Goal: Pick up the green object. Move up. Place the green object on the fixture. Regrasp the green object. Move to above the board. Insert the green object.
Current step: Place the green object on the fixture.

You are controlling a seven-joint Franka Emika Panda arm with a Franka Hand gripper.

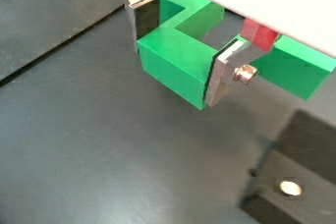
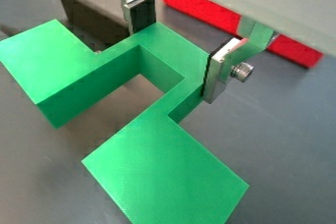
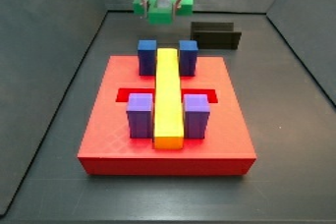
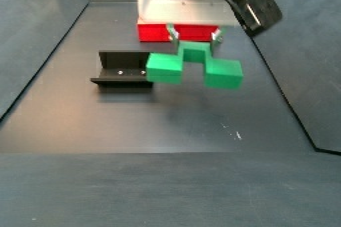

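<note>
My gripper [image 4: 180,38] is shut on the green object [image 4: 186,66], a bright green block with a taller middle and side arms, and holds it above the dark floor. In both wrist views the silver fingers [image 1: 226,75] clamp its middle part [image 1: 171,59], [image 2: 125,81] from two sides. The fixture [image 4: 120,69], a small black open bracket, stands on the floor beside the held block; it also shows in a wrist view [image 1: 296,169]. The board [image 3: 164,130] is a red slab with a yellow bar [image 3: 167,95]; the gripper [image 3: 161,2] is beyond its far end.
Blue blocks [image 3: 147,56] and purple blocks [image 3: 140,115] flank the yellow bar on the board. Dark walls enclose the floor [image 4: 160,131]. The board's red edge shows behind the gripper in a wrist view [image 2: 197,7].
</note>
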